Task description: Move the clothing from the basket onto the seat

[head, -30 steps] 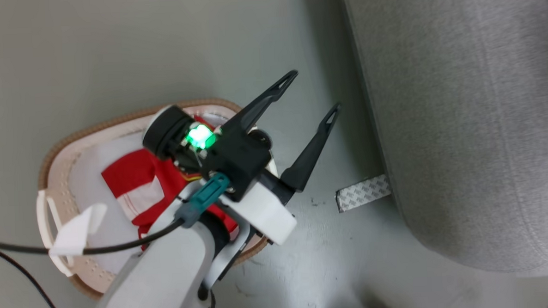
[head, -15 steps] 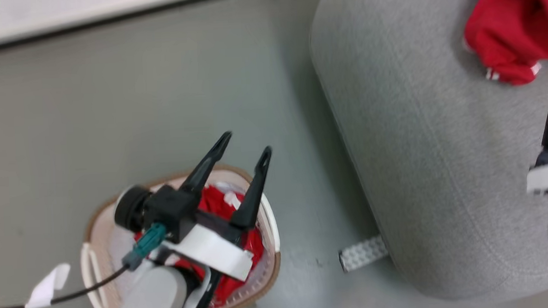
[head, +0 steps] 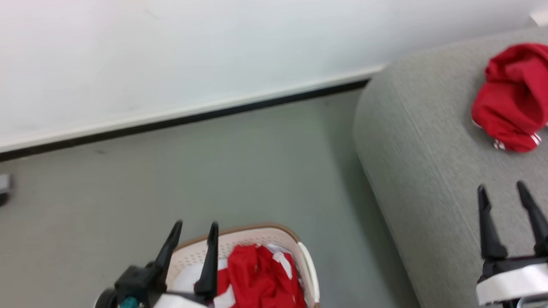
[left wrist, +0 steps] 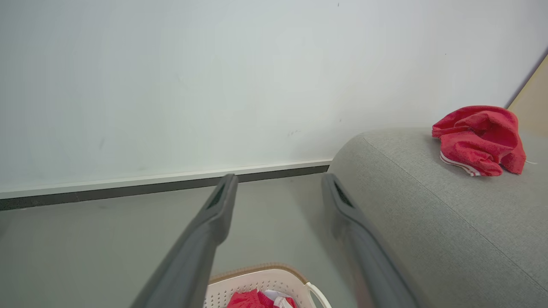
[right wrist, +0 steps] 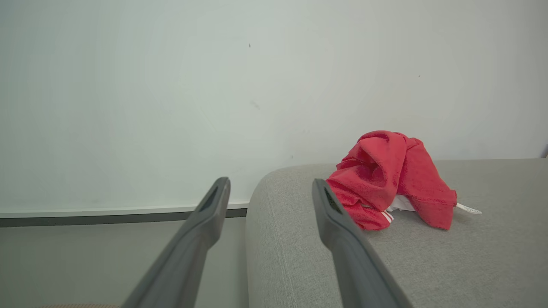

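Now both claws gape wide, empty. Left claw (head: 196, 223) hovers lower left over the basket (head: 277, 229), red clothing (head: 261, 284) heaped just right of it: clearly the nearer arm. Right claw (head: 501, 186) hangs lower right above the seat (head: 431, 165), one garment (head: 519, 94) lying upper right.

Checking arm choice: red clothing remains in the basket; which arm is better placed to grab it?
Left. The left end effector, open, hangs over the basket holding the clothing; the right end effector, also open, is over the seat, farther off.
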